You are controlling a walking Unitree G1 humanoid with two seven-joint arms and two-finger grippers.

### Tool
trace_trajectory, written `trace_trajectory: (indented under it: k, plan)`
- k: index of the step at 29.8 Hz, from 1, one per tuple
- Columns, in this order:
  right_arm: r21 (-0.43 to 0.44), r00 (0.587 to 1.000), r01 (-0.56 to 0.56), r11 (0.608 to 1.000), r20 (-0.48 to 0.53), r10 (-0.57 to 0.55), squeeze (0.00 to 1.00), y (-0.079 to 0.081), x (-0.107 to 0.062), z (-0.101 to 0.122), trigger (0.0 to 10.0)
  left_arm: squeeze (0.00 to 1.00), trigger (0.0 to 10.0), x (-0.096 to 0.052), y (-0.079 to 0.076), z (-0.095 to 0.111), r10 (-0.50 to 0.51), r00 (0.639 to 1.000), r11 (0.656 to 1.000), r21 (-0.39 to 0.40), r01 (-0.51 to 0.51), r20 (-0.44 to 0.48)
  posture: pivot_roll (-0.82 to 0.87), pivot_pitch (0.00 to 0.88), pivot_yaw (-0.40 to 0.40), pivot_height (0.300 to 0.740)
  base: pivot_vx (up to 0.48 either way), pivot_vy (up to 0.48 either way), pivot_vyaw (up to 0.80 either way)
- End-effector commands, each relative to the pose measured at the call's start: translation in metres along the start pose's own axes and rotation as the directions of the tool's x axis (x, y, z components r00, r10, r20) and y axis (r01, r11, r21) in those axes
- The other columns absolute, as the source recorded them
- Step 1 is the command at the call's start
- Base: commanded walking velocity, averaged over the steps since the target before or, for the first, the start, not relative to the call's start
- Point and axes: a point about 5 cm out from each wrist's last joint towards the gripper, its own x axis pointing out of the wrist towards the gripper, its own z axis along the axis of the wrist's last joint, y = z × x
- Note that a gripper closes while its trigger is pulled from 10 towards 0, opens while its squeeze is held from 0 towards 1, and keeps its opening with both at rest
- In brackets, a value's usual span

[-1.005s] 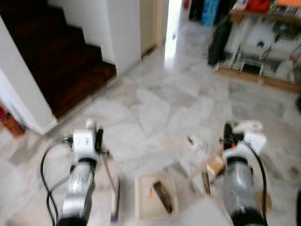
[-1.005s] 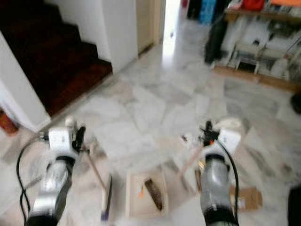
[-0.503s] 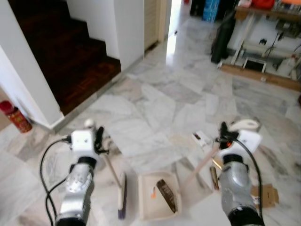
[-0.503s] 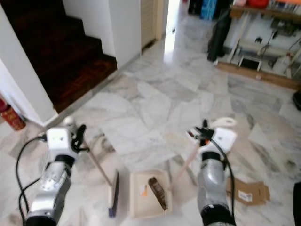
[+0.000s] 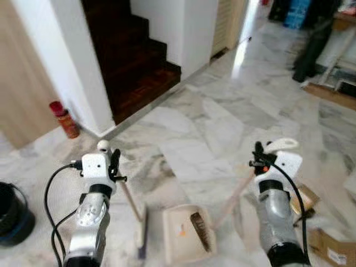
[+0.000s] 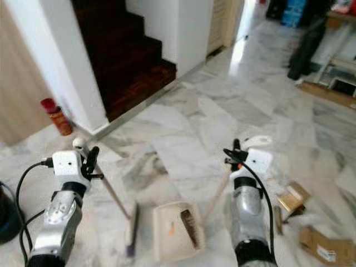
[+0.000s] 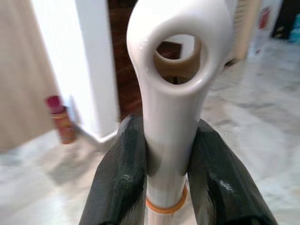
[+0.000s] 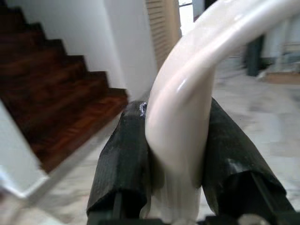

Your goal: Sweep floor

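marble floor (image 5: 211, 128) runs pale and veined ahead of the robot, with dark stairs (image 5: 139, 61) off to the left. left tool (image 7: 164, 183) is clenched on the white handle of one broom (image 5: 140, 228), whose stick slants down and to the right so the brush head rests on the floor just left of the dustpan. right tool (image 8: 176, 168) is clenched on the curved handle of one dustpan (image 5: 186, 233), its stick slanting down and to the left, so the pan sits low between the two arms with its mouth toward the brush head and one dark clump lying inside. two cardboard scraps (image 5: 328, 247) lie on the floor to the right, nearer the right arm, so the broom must reach across. one red can (image 5: 65, 119) stands by the wall.
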Motion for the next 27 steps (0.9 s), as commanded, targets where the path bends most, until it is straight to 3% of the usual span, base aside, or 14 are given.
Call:
trace_trajectory:
  k: [1, 5, 12, 23, 27]
  plan:
    - [0.016, 1.0, 0.025, 1.0, 0.016, -0.025, 0.0, -0.0059, 0.0004, 0.0036, 10.0, 0.0, 10.0, 0.0045, -0.0052, 0.0092, -0.014, 0.999, 1.0, 0.004, 0.014, 0.036, 0.06, 0.0, 0.005, 0.74, 0.0, 0.292, 0.0]
    - [0.006, 1.0, 0.025, 1.0, 0.017, -0.025, 0.0, -0.006, 0.0008, 0.0038, 10.0, 0.0, 10.0, 0.0052, -0.0051, 0.0093, -0.016, 0.999, 1.0, 0.003, 0.015, 0.035, 0.06, 0.0, 0.007, 0.74, 0.0, 0.293, 0.0]
    - [0.009, 1.0, 0.026, 1.0, 0.017, -0.026, 0.0, -0.0066, 0.0008, 0.0037, 10.0, 0.0, 10.0, 0.0055, -0.0059, 0.0097, -0.02, 0.999, 1.0, 0.001, 0.02, 0.035, 0.06, 0.0, 0.006, 0.74, 0.0, 0.295, 0.65]
    - [0.011, 1.0, 0.02, 1.0, 0.011, -0.02, 0.0, -0.0037, 0.0002, 0.002, 10.0, 0.0, 10.0, 0.0045, -0.0052, 0.0102, -0.021, 0.999, 1.0, 0.002, 0.021, 0.034, 0.07, 0.0, 0.007, 0.74, 0.0, 0.296, 0.0]
    - [0.014, 1.0, 0.018, 1.0, 0.009, -0.018, 0.0, -0.0034, 0.0, 0.0015, 10.0, 0.0, 10.0, 0.0038, -0.0059, 0.0096, -0.023, 0.999, 1.0, 0.001, 0.023, 0.031, 0.06, 0.0, 0.006, 0.74, 0.0, 0.296, 0.66]
